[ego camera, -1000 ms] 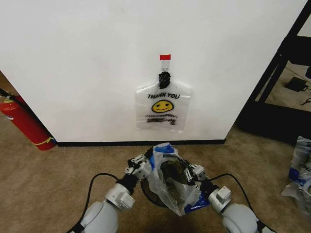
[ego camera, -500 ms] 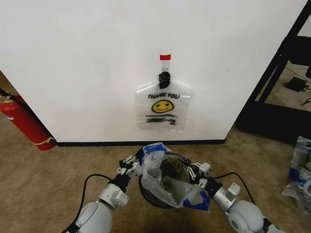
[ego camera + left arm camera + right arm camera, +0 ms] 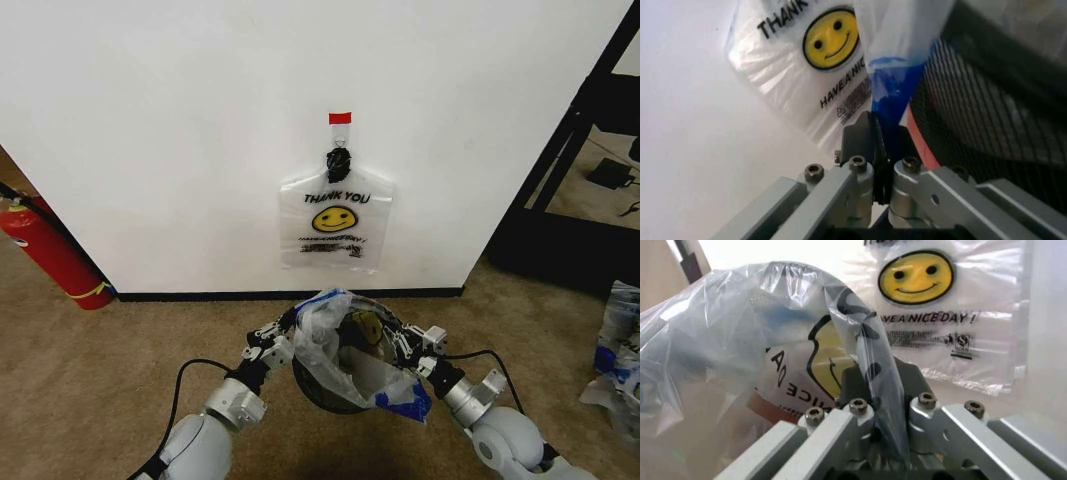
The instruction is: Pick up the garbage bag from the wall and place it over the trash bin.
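Bag mouth now stretched wider than 0.5 s ago: garbage bag spread between both grippers over the trash bin, which stands on the carpet just in front of the wall. Left gripper at bin's left rim, moved sideways from before; jaws pressed together, pinching a blue-patched edge of the bag (left wrist view,). Right gripper has moved out to the right and a bit toward the wall vs. earlier; jaws pinching a fold of clear film (right wrist view,). Blue corner of bag hangs outside bin's right-front rim. Bag sagging into bin, dark lettering visible thru plastic. Second bag w/ smiley print on black hook under red tape tab, unchanged. Fire extinguisher far left, by wall.
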`<state>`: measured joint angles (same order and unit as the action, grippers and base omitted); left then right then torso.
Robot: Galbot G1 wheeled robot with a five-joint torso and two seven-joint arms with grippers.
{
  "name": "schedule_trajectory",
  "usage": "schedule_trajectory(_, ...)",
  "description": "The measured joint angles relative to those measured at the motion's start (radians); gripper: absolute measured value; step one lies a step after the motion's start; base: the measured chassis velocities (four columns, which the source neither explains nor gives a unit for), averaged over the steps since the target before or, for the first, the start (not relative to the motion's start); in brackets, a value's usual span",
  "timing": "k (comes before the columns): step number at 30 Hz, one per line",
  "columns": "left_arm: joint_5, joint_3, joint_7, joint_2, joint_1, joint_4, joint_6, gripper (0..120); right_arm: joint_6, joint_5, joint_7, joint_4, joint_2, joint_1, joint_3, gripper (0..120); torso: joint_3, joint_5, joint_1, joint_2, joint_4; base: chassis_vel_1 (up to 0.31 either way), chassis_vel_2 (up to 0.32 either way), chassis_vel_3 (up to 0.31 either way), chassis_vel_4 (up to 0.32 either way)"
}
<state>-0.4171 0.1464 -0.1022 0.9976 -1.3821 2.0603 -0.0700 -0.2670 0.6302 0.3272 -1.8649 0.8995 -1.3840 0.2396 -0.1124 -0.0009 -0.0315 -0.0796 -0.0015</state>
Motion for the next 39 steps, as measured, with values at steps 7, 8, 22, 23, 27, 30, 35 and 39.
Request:
schedule_trajectory(7,0.008,-0.010,0.005,0.011,0.013,-0.020,0.009,22,-0.025,0.051,-0.033,0.020,0.010,0.019,-0.007,0,0.000,0.0000,0.000,0.000,0.0000,0.000,0.000,0.000,0.000)
schedule_trajectory(8,0.019,-0.014,-0.007,0.014,0.016,-0.028,0.011,28,-0.025,0.074,-0.039,0.021,0.013,0.023,-0.010,0,0.000,0.0000,0.000,0.000,0.0000,0.000,0.000,0.000,0.000)
schedule_trajectory(22,0.062,0.021,-0.044,0.002,0.010,-0.086,0.062,71,-0.002,0.148,-0.164,0.009,0.037,0.019,-0.040,0,0.000,-0.0001,0.000,0.000,0.0000,0.000,0.000,0.000,0.000)
schedule_trajectory(23,0.062,0.021,-0.044,0.002,0.010,-0.086,0.062,71,-0.002,0.148,-0.164,0.009,0.037,0.019,-0.040,0,0.000,-0.0001,0.000,0.000,0.0000,0.000,0.000,0.000,0.000)
schedule_trajectory(27,0.063,0.034,-0.045,0.004,0.008,-0.094,0.071,93,0.005,0.154,-0.199,0.001,0.045,0.019,-0.045,0,0.000,-0.0001,0.000,0.000,0.0000,0.000,0.000,0.000,0.000)
schedule_trajectory(30,0.067,0.048,-0.063,0.007,0.004,-0.099,0.073,98,0.011,0.166,-0.261,-0.009,0.056,0.023,-0.051,0,0.000,-0.0003,0.000,0.000,-0.0001,0.000,0.000,0.000,0.000)
schedule_trajectory(35,0.143,0.080,-0.142,0.027,-0.009,-0.080,0.062,100,0.006,0.186,-0.366,-0.021,0.080,0.031,-0.064,0,0.000,-0.0002,0.000,0.000,0.0002,0.000,0.000,0.000,0.000)
schedule_trajectory(39,0.231,0.083,-0.195,0.038,-0.018,-0.045,0.048,100,-0.009,0.178,-0.407,-0.021,0.093,0.034,-0.070,0,0.000,-0.0001,0.000,0.000,0.0002,0.000,0.000,0.000,0.000)
